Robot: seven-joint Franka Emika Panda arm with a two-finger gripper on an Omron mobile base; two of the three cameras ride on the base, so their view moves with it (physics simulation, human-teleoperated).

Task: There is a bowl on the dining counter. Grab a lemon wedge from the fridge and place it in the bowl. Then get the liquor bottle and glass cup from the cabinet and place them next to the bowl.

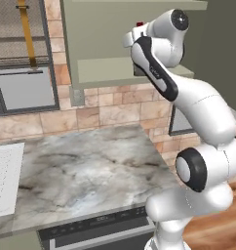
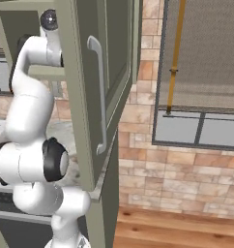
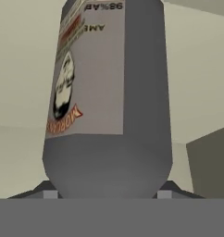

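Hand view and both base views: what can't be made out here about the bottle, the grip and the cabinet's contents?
- Bottle: hand view, its neck and cap are hidden by the gripper; the label reads upside down and is partly blurred.
- Gripper: hand view, the bottle's body hides whether the fingertips touch it.
- Glass cup: cannot be found; in the right base view the open cabinet door hides the shelves.
- Cabinet: left base view, the arm blocks the opening.

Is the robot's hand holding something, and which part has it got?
The gripper has its fingertips on both sides of the grey labelled liquor bottle, at its neck and shoulder above the label; it looks gripped.
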